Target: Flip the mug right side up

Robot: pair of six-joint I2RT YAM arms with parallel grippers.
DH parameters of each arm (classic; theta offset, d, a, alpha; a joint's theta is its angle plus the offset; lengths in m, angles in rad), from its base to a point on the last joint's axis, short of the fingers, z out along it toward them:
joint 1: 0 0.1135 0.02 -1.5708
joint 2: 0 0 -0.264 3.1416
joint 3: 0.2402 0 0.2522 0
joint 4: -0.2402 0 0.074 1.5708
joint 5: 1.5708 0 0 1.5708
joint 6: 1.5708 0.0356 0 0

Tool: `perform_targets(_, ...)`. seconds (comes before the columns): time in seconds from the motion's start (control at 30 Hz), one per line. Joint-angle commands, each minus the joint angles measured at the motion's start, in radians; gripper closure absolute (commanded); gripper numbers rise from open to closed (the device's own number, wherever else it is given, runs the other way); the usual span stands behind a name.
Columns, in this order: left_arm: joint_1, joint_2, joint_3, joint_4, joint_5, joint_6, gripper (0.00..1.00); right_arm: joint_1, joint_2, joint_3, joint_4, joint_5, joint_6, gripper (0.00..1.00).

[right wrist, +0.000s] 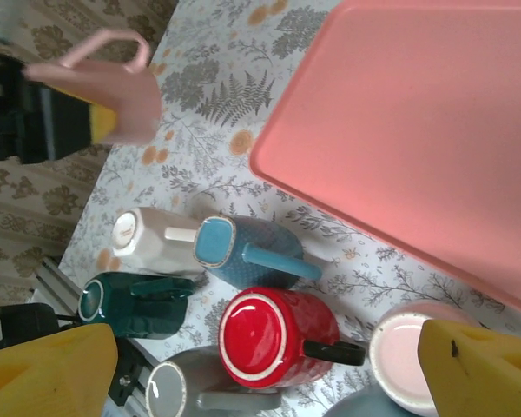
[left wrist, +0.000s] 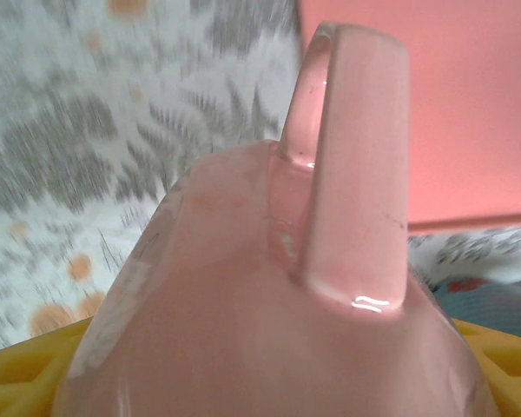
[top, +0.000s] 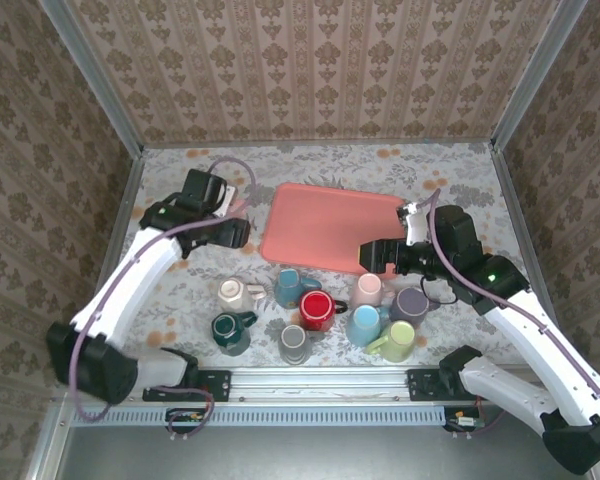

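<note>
In the overhead view the left gripper point(top: 238, 225) is clenched on the pink mug point(top: 237, 207) in the left middle of the frame, just beside the left edge of the salmon tray point(top: 330, 225). The right gripper point(top: 372, 256) stands released, fingers spread and holding nothing, at the tray's lower right corner. Below the tray, mugs crowd the patterned counter point(top: 180, 290): a cream mug point(top: 235, 293), a blue mug point(top: 293, 287), a red mug point(top: 318, 310), a dark green mug point(top: 230, 331), a grey mug point(top: 294, 343), a second pink mug point(top: 368, 290), a purple mug point(top: 410, 303), a light blue mug point(top: 363, 325) and a lime mug point(top: 395, 341).

From the left wrist, the pink mug sits very close, its handle point(left wrist: 356, 165) pointing to the top of the frame, with yellow pads point(left wrist: 17, 382) at the lower corners on either side of it. The tray takes the upper right.

From the right wrist, the pink mug is at the upper left, handle uppermost, a yellow pad pressed against its underside. The right gripper's own yellow fingers point(right wrist: 48, 373) sit wide apart in the lower corners, with the red mug between them.
</note>
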Motion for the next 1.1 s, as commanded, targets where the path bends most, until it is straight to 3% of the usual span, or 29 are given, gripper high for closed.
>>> perform_targets(0.0, -0.069, -0.112, 0.01, 0.148, -0.03, 0.118, 0.83, 0.006, 0.029, 0.032, 0.035, -0.063, 0.042, 0.1)
perform_targets(0.23, -0.15, -0.188, -0.049, 0.288, -0.049, 0.234, 0.97, 0.008, 0.057, 0.061, 0.086, -0.126, 0.118, 0.12)
perform_targets(0.27, -0.172, -0.2, -0.071, 0.328, -0.068, 0.265, 1.0, 0.008, 0.067, 0.068, 0.09, -0.156, 0.13, 0.12)
perform_targets(0.33, -0.226, -0.231, -0.13, 0.435, -0.148, 0.333, 0.97, 0.017, 0.088, 0.08, 0.133, -0.223, 0.163, 0.13)
perform_targets(0.47, -0.339, -0.308, -0.323, 0.752, -0.186, 0.608, 0.99, 0.034, 0.119, 0.104, 0.156, -0.249, 0.235, 0.15)
perform_targets(0.57, -0.424, -0.334, -0.438, 0.965, -0.234, 0.821, 1.0, 0.036, 0.175, 0.14, 0.191, -0.352, 0.311, 0.15)
perform_targets(0.7, -0.48, -0.334, -0.501, 1.127, -0.292, 0.981, 1.0, 0.036, 0.231, 0.146, 0.307, -0.467, 0.447, 0.18)
perform_targets(0.83, -0.515, -0.343, -0.546, 1.236, -0.298, 1.085, 1.0, 0.036, 0.3, 0.15, 0.372, -0.564, 0.589, 0.27)
perform_targets(0.93, -0.518, -0.347, -0.563, 1.283, -0.303, 1.106, 1.0, 0.034, 0.354, 0.202, 0.306, -0.603, 0.602, 0.27)
perform_targets(1.07, -0.519, -0.358, -0.578, 1.305, -0.292, 1.102, 1.0, 0.027, 0.383, 0.212, 0.344, -0.63, 0.649, 0.27)
